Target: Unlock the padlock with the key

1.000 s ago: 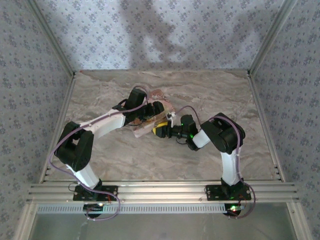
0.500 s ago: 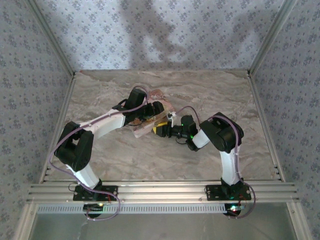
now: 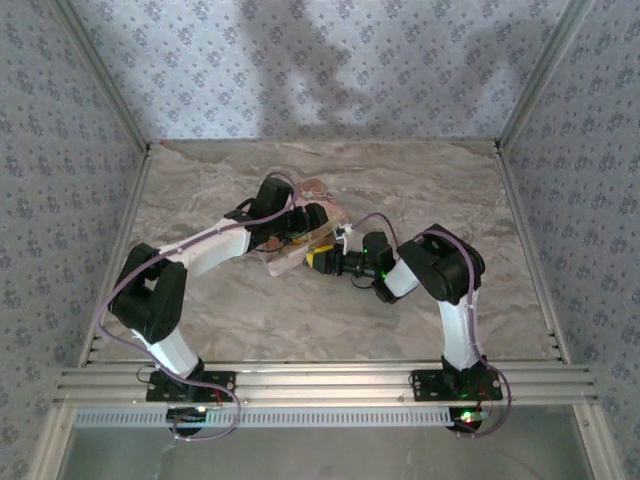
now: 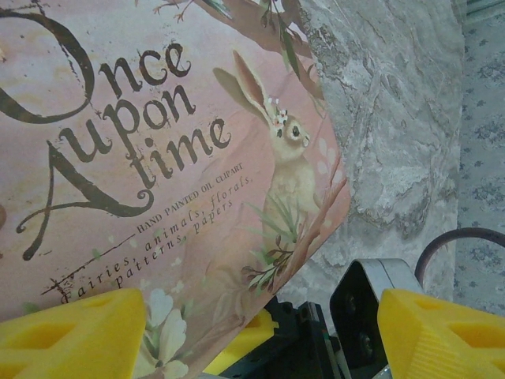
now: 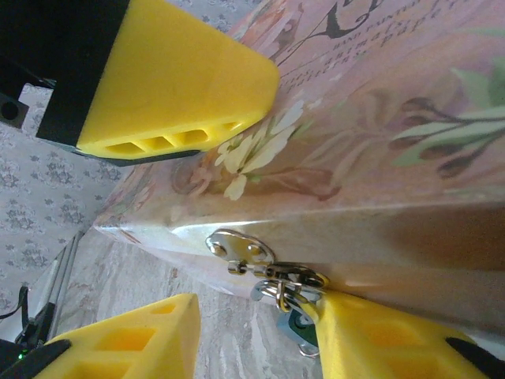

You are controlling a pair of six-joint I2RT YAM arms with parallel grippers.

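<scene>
The pink illustrated box [image 4: 158, 158] lies under my left gripper [image 4: 262, 304]. That gripper is open, with one yellow finger [image 5: 173, 71] resting on the lid and the other beyond the box's corner. The padlock [image 5: 293, 325] hangs from a silvery hasp [image 5: 237, 249] on the box's front wall. Its blue body is half hidden behind one finger [image 5: 387, 339] of my right gripper [image 5: 259, 312] and touches it. The right gripper's jaws are open on either side of the lock. The key is hidden. In the top view both grippers, left [image 3: 305, 225] and right [image 3: 318, 260], meet at the box [image 3: 283, 262].
The marble table [image 3: 300, 320] is walled by patterned panels [image 3: 60, 150] on three sides, with an aluminium rail [image 3: 320, 385] along the near edge. My right gripper's black body [image 4: 316, 347] sits just under the box's front edge.
My right gripper's jaws have narrowed around the padlock, but the gripper itself has stayed in place. The left arm and the box have stayed still.
</scene>
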